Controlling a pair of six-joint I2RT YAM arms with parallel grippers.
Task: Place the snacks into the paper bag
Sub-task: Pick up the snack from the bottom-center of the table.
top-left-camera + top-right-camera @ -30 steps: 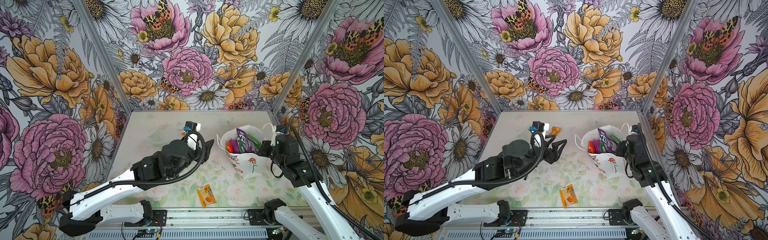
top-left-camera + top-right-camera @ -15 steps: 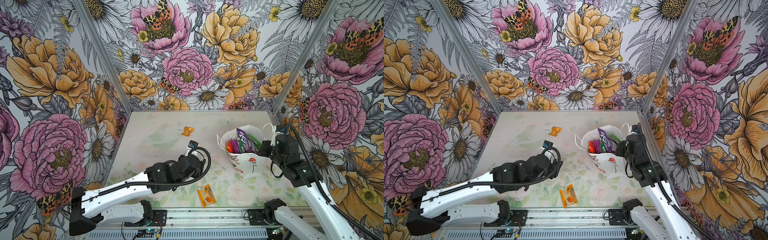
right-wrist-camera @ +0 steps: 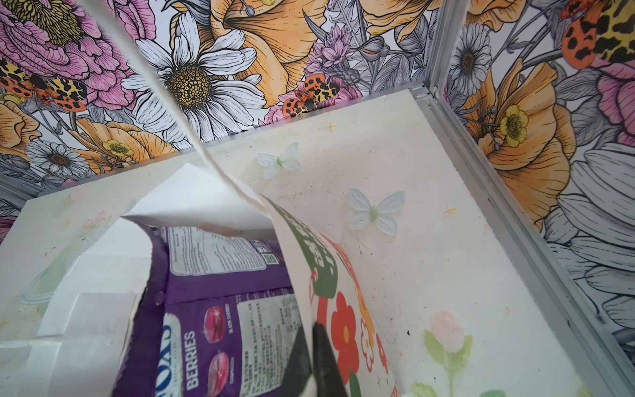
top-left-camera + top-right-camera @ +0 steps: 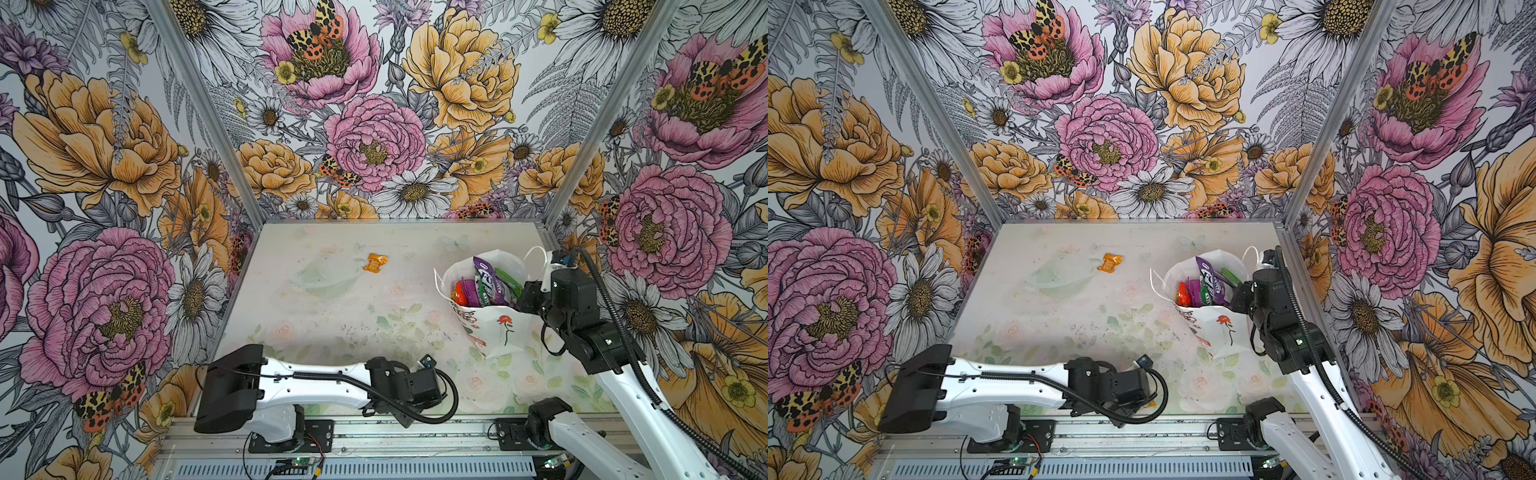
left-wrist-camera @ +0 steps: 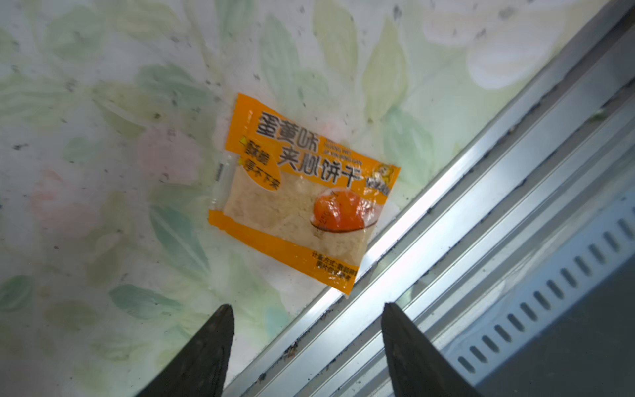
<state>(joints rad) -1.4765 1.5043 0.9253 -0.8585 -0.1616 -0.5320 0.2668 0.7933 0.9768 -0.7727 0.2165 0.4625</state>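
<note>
An orange biscuit packet (image 5: 302, 196) lies flat on the table, right at the front metal edge. My left gripper (image 5: 305, 305) hangs open just short of it, with nothing between its fingers. In both top views the left wrist (image 4: 415, 382) covers those jaws, and only a sliver of the packet (image 4: 1150, 403) shows, in the right one. A small orange sachet (image 4: 375, 263) lies at the back middle. The white paper bag (image 4: 498, 328) stands at the right with a purple pouch (image 4: 484, 278) and other snacks inside. My right gripper (image 3: 311, 340) is shut on the bag's rim (image 3: 302, 268).
A metal rail (image 5: 446, 240) and a vented cover (image 5: 549, 292) run along the table's front edge, right beside the packet. Flowered walls close in the left, back and right. The bag's cord handle (image 3: 165, 92) hangs across the right wrist view.
My left arm has swung from the back middle down to the front edge, over the orange packet, and its jaws have spread a little. The right arm and the bag have not moved.
</note>
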